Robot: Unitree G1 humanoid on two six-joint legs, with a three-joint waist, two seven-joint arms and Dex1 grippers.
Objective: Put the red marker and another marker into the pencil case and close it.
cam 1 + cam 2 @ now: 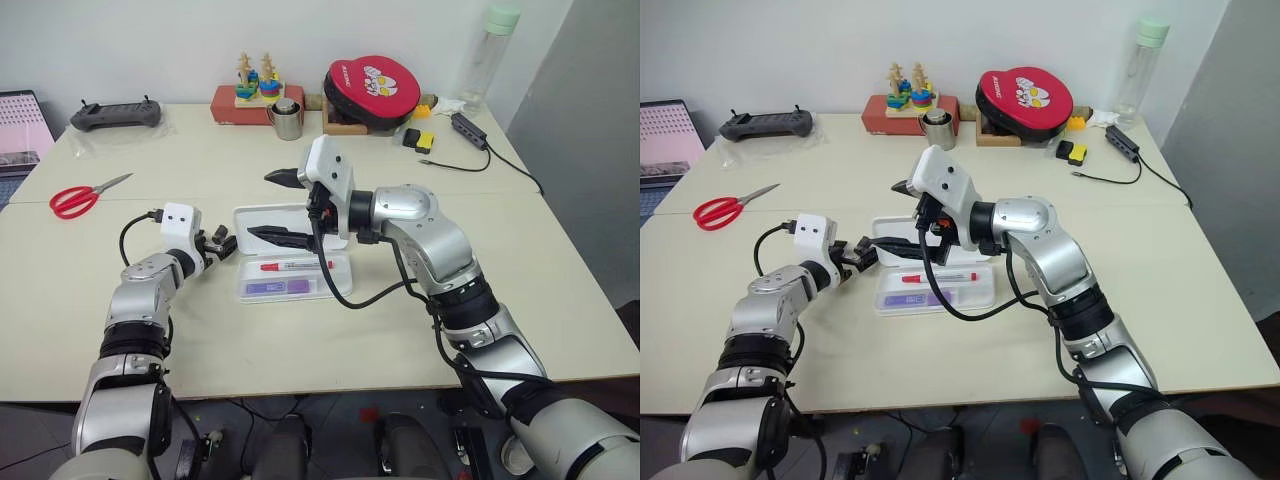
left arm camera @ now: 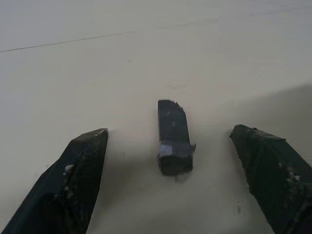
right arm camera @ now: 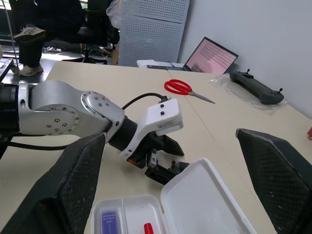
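The case point(image 1: 293, 265) lies open mid-tabletop point(image 1: 560, 300), toward the front edge, with the red marker point(image 1: 296, 265) and purple marker point(image 1: 278, 287) inside. The left tool point(image 1: 222, 245), spread, sits beside the case's left end. The right tool point(image 1: 283, 206), spread and empty, hovers above the lid.

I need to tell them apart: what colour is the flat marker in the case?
Purple marker, clearest in the left eye view.
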